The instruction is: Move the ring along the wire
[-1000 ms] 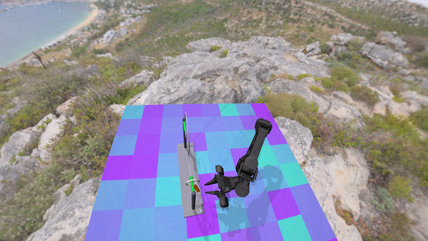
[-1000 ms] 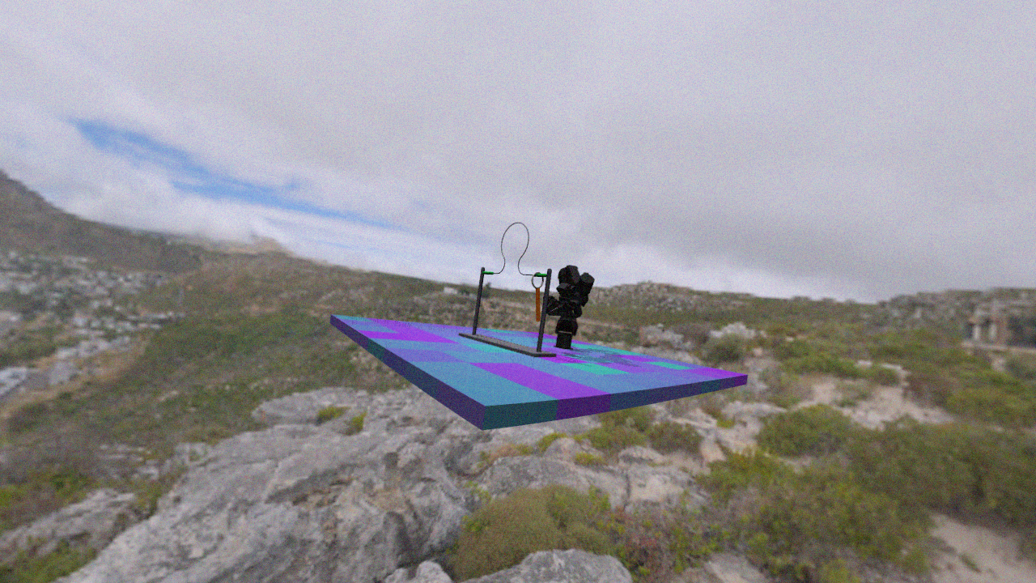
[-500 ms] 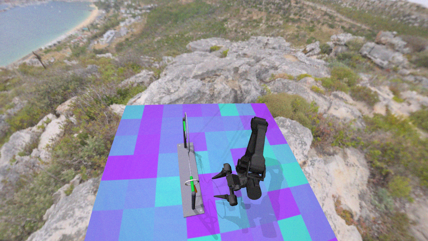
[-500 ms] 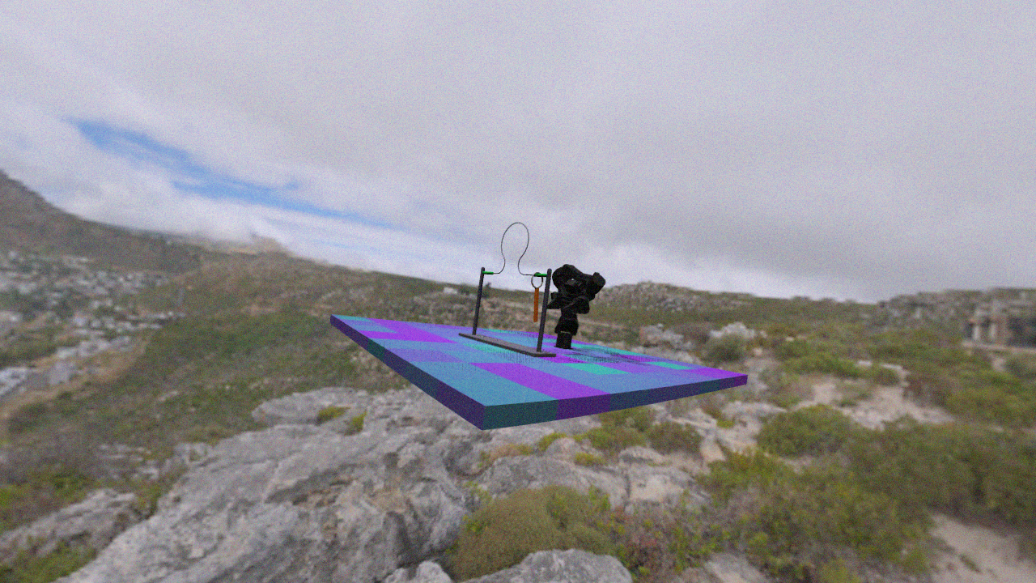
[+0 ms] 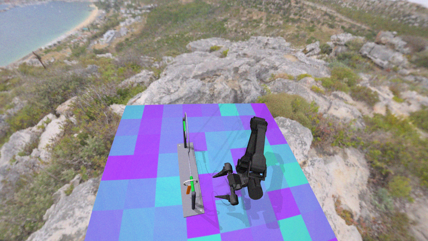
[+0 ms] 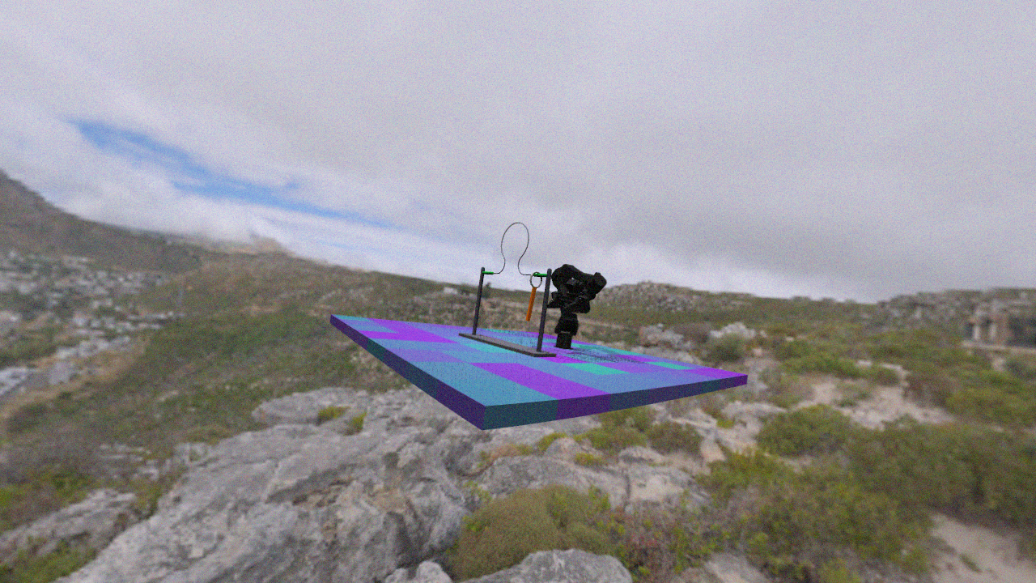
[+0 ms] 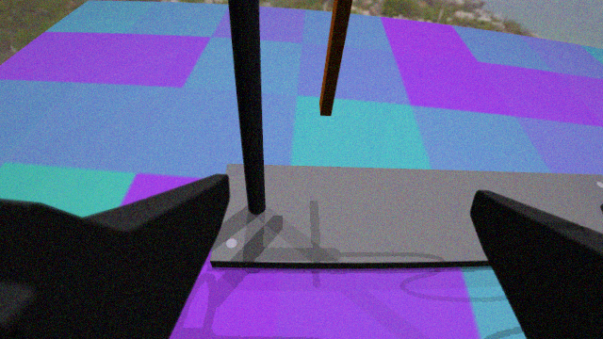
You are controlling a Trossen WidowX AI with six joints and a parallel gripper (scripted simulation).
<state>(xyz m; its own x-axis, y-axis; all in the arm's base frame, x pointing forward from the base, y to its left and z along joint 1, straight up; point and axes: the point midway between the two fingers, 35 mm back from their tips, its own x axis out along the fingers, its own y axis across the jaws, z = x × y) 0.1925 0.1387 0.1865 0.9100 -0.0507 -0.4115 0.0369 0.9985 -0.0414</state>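
The pale ring (image 5: 184,183) (image 6: 531,280) encircles the green part (image 5: 192,188) beside the near post (image 5: 193,201) (image 6: 544,312) (image 7: 250,104). Its orange handle (image 5: 188,189) (image 6: 532,304) (image 7: 335,61) hangs down, slightly tilted, with its lower end above the base plate. My gripper (image 5: 214,186) (image 7: 350,194) is wide open and empty, on the arm's side of the stand, apart from the handle and post. In the wrist view the handle's lower end is beyond and above the gap between the fingers; the ring is out of that view.
The thin grey wire (image 5: 189,166) rises in a tall loop between the posts. The other green part (image 5: 184,126) (image 6: 490,272) is beside the far post (image 5: 185,139) (image 6: 477,300). Both posts stand on a grey base plate (image 5: 183,167) (image 7: 400,212) on the checkered table.
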